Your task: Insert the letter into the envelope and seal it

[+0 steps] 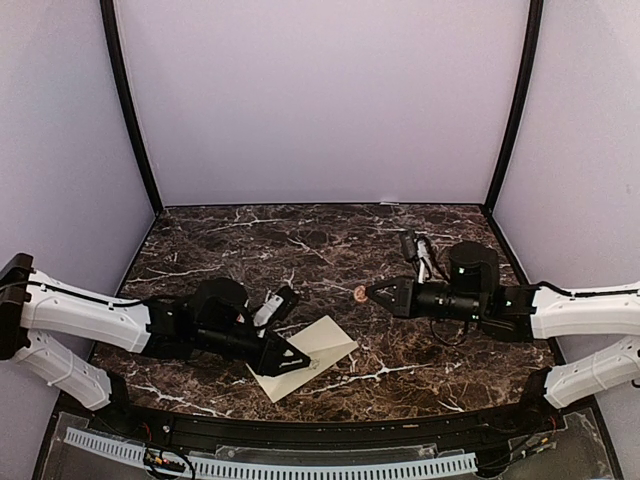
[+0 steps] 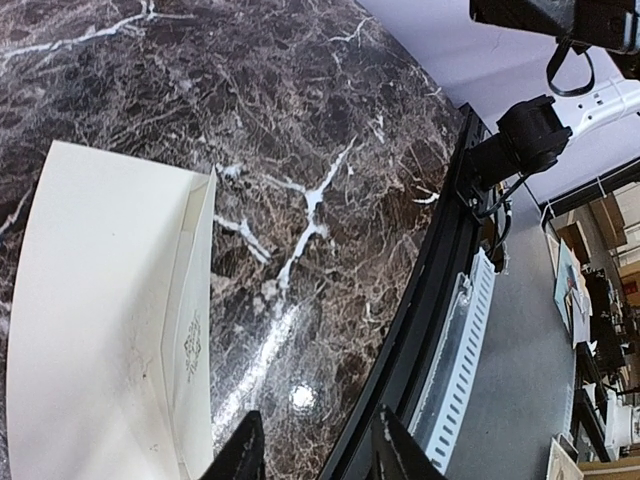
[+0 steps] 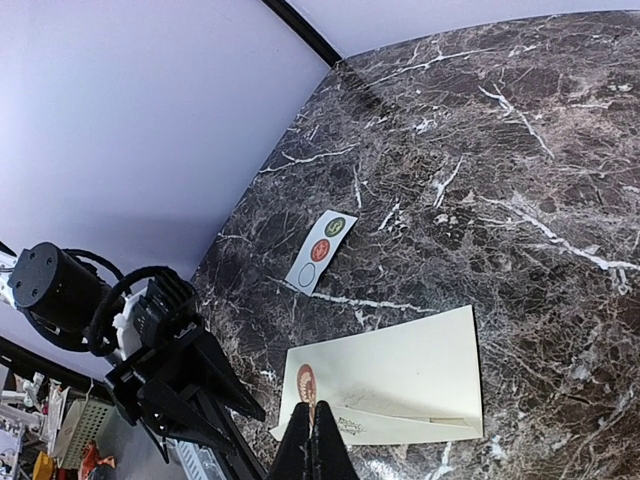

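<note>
The cream envelope (image 1: 312, 352) lies flat on the marble table, front centre, with its flap folded over. It also shows in the left wrist view (image 2: 95, 320) and the right wrist view (image 3: 400, 380). A small printed ornament (image 2: 192, 345) shows at the flap's edge. My left gripper (image 1: 298, 364) is open and empty, low at the envelope's near left edge. In its own view (image 2: 315, 455) the envelope lies to the left of the fingers. My right gripper (image 1: 366, 294) is shut on a round red-brown sticker (image 3: 306, 382), held in the air to the right of the envelope.
A white sticker strip (image 3: 321, 250) with a green sticker, a red sticker and one bare oval lies beyond the envelope, beside the left arm (image 1: 268, 306). The table's black front rail (image 2: 420, 330) runs close by the left gripper. Purple walls enclose three sides.
</note>
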